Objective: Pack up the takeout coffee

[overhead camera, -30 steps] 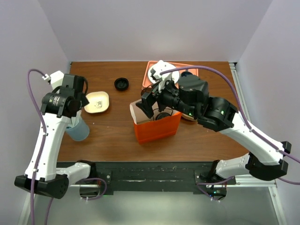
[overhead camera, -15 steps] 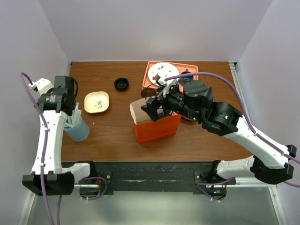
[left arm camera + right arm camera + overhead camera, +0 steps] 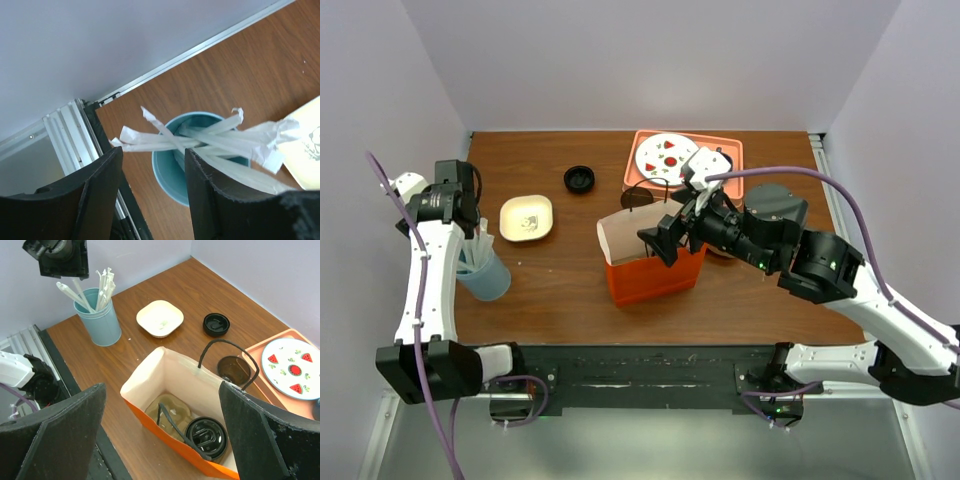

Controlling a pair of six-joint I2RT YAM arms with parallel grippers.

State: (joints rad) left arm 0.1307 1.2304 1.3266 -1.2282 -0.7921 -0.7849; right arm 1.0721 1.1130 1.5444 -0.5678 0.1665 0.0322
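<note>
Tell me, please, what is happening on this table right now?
The takeout coffee sits inside the orange paper bag with its lid on. The right gripper hangs open over the bag and holds nothing. The left gripper is above the blue cup of wrapped straws, jaws apart.
</note>
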